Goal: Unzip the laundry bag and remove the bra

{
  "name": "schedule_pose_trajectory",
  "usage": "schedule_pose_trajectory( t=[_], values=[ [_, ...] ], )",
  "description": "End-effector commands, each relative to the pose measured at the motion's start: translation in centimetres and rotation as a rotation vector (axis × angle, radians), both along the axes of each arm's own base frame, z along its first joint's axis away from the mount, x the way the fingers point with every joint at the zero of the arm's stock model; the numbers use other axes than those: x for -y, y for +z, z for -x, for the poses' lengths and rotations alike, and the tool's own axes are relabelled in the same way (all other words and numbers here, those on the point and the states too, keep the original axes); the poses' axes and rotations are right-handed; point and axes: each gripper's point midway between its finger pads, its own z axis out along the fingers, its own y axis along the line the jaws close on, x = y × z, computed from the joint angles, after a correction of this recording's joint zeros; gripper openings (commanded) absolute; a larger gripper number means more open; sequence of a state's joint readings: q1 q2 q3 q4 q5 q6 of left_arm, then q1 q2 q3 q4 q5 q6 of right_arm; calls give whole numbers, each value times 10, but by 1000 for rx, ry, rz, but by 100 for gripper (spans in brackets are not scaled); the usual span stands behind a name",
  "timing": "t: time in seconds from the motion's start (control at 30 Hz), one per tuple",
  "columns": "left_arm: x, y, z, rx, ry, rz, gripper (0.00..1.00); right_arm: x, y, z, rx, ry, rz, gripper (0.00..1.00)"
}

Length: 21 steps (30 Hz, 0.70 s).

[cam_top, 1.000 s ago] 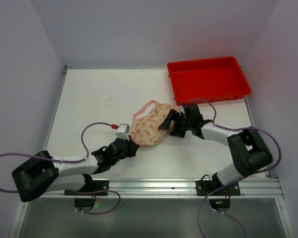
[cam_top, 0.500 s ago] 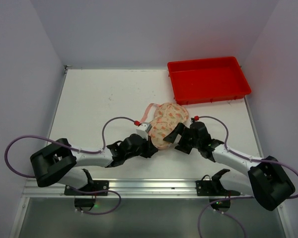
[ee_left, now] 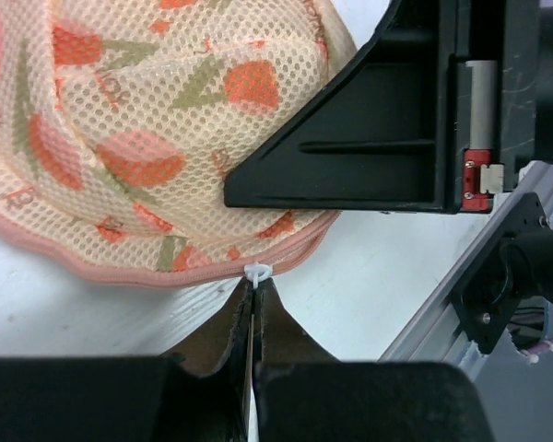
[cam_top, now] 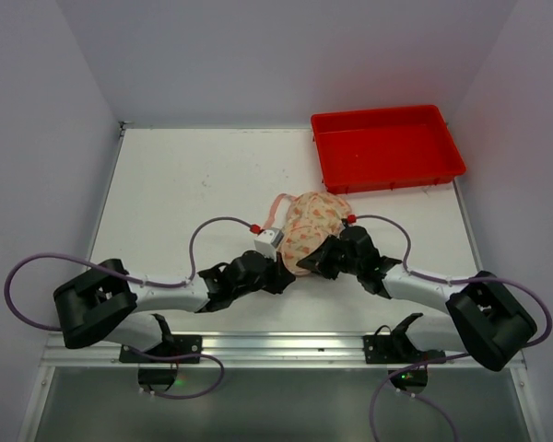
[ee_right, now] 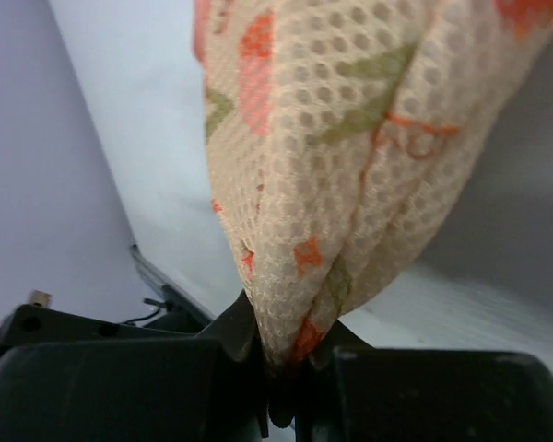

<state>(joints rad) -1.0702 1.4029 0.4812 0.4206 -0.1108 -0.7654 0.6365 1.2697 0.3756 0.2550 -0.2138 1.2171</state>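
Laundry bag (cam_top: 306, 226) long axis near-far; left gripper (ee_left: 254, 308) pinches zip tab (ee_left: 256, 272)

- A laundry bag (cam_top: 310, 224), cream with an orange floral print, is seen bunched near the middle of the white table (cam_top: 184, 180).
- A pink strip of edging (cam_top: 276, 204) is seen looping out at the bag's upper left.
- The left gripper (cam_top: 284, 274) is brought against the bag's near edge from the left.
- The right gripper (cam_top: 317, 261) is set against the same near edge from the right, close beside the left one.
- A red tray (cam_top: 383, 114) is placed at the far right corner, right next to the bag's far edge.
- Purple cables (cam_top: 219, 222) are looped above both arms.
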Motion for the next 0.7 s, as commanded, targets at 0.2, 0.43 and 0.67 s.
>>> schedule_pose_trajectory(
  t=[0.2,0.43,0.67],
  values=[
    [-69,-10,-34,62,204,-175,0,-11,31,-5,143,204,87,0],
    [-119,-12,-47,52,327,-169,0,-30,47,1,215,432,75,0],
    [-150,-17,-32,12,381,-249,0,-65,93,-3,376,708,-45,0]
  ],
)
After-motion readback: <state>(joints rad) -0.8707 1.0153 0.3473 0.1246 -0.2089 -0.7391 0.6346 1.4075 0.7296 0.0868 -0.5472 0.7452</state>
